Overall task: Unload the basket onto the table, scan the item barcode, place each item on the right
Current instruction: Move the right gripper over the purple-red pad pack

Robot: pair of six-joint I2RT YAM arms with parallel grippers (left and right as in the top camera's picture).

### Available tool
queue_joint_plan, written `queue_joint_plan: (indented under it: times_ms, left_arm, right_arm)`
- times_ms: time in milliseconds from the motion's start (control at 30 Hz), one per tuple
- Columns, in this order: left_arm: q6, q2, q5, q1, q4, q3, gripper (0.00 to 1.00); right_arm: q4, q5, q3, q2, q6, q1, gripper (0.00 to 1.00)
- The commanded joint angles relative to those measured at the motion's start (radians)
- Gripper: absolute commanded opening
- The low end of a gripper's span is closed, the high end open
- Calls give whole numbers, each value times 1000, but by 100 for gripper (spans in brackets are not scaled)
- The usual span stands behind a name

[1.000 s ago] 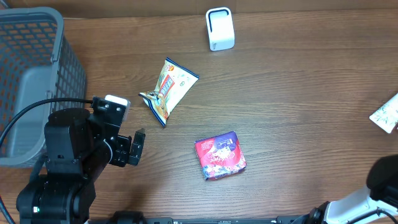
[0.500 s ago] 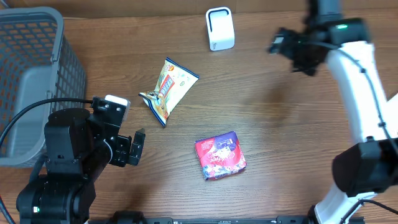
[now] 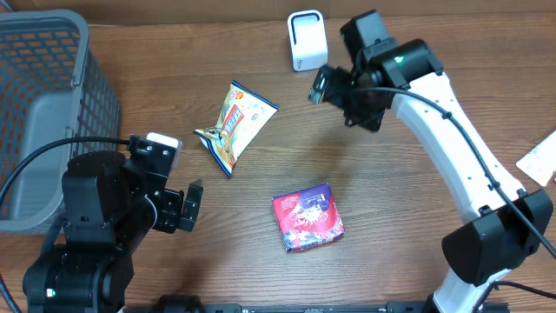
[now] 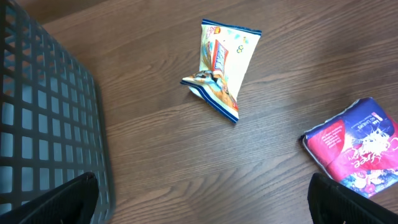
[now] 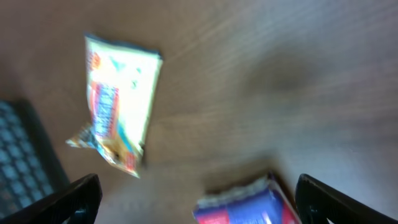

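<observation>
Your left jaws stand spread wide with nothing between them. In the left wrist view the two dark fingertips [image 4: 56, 199] sit at the bottom corners with bare wood between. Your right jaws are spread just as wide and are also empty. The right wrist view is blurred, but its fingertips [image 5: 62, 202] show at the bottom corners, well apart.

From overhead, your left arm [image 3: 95, 217] sits at the near left of the table [image 3: 391, 200], beside the grey basket [image 3: 52, 104], with its jaws facing the items. Your right arm [image 3: 452, 122] reaches across from the near right. Its jaws hang just beside the white scanner [image 3: 307, 39], which stands upright at the far edge.

Two items lie on the table, and neither arm touches either one. The yellow snack bag [image 3: 234, 126] lies between the basket and the scanner, one end crumpled. The red and purple packet [image 3: 307, 217] lies toward the near edge, well apart from the bag and out in front of the left jaws. Both show in each wrist view. I cannot tell where a barcode sits on either one. A white object [image 3: 540, 161] pokes in at the right edge, partly cut off.
</observation>
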Motion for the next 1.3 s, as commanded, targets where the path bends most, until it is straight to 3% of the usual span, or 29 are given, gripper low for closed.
queue_joint_plan:
  times_ms: [0, 100, 300, 867, 1267]
  left_arm:
    - [10, -2, -13, 6, 14, 0, 100]
    - [10, -2, -15, 6, 13, 0, 100]
    - [10, -2, -14, 6, 17, 0, 100]
    - [10, -3, -14, 6, 52, 0, 100]
    - [10, -2, -14, 6, 51, 0, 100]
  right_arm:
    - [-102, -2, -26, 9, 4, 4, 100]
    - [-137, -24, -68, 9, -114, 4, 100]
    - [-199, -28, -124, 8, -200, 4, 100]
    - [-234, 14, -134, -61, -260, 5, 99]
    - [-372, -17, -181, -61, -261, 5, 100]
